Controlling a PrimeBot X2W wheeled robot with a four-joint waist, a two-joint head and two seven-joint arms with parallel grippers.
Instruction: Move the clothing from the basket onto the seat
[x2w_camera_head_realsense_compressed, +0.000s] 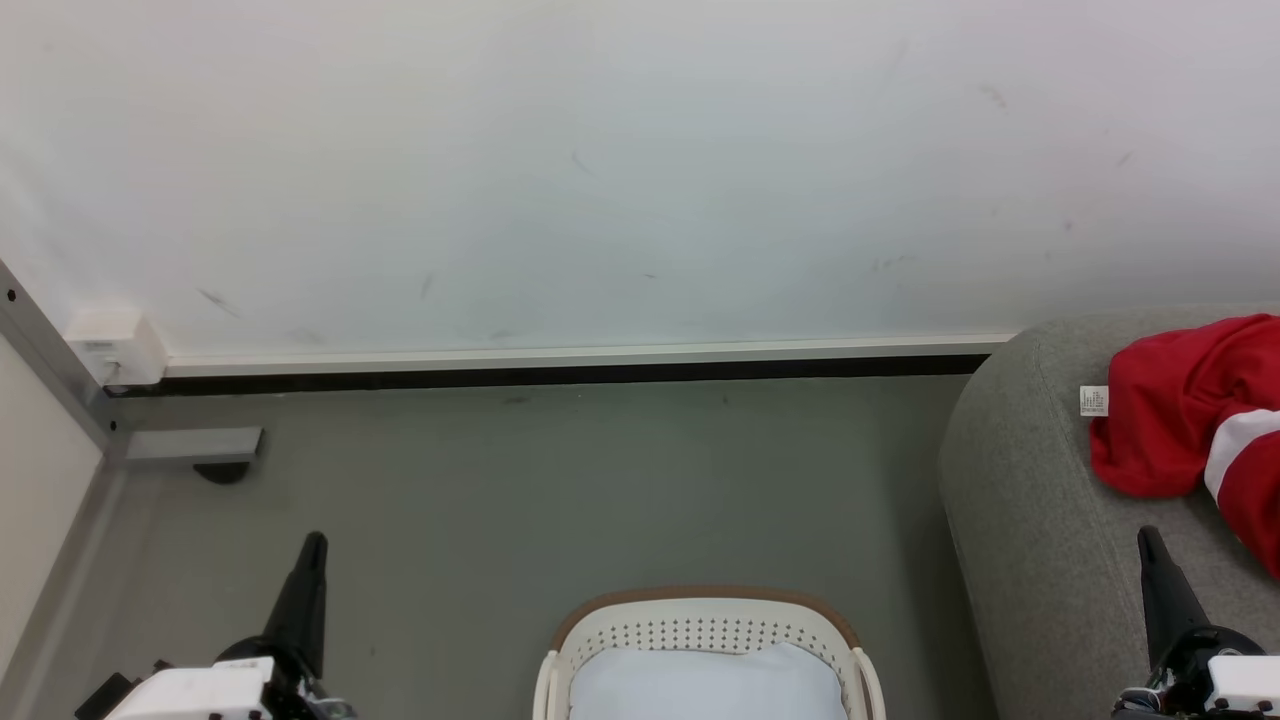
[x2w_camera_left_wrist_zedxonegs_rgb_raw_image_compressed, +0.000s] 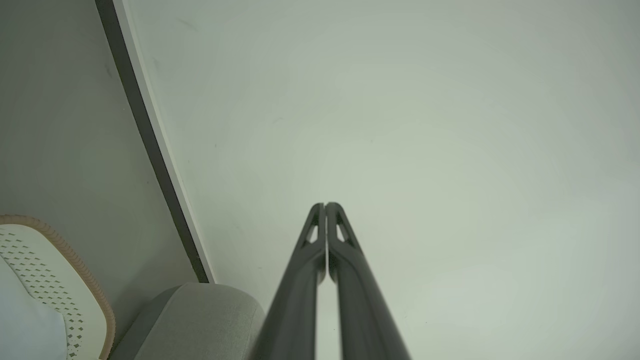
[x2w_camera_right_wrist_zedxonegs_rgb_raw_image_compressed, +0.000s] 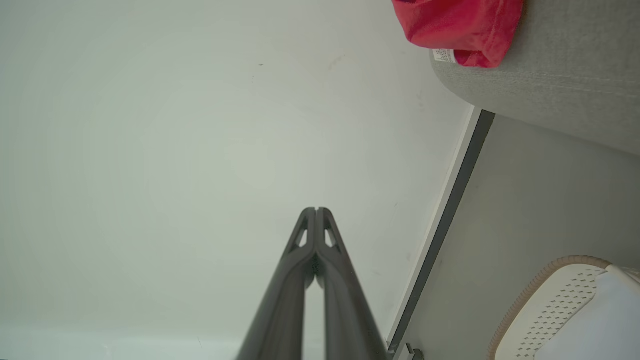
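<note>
While L gripper (x2w_camera_left_wrist_zedxonegs_rgb_raw_image_compressed: 325, 205) & R gripper (x2w_camera_right_wrist_zedxonegs_rgb_raw_image_compressed: 316, 210) pressed together, empty: basket (x2w_camera_head_realsense_compressed: 705, 597) w/ pale sheet (x2w_camera_head_realsense_compressed: 705, 685) inside, clothing (x2w_camera_head_realsense_compressed: 1170, 420) on seat (x2w_camera_head_realsense_compressed: 1020, 500).

A scuffed white wall (x2w_camera_head_realsense_compressed: 600, 170) met the grey floor (x2w_camera_head_realsense_compressed: 560, 490) along a dark baseboard (x2w_camera_head_realsense_compressed: 560, 377). A small white box (x2w_camera_head_realsense_compressed: 115, 345) sat at its left end, above a grey metal bracket (x2w_camera_head_realsense_compressed: 190, 445).

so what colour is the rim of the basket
The rim is brown, on a cream-white basket with perforated walls. It shows best in the head view.
</note>
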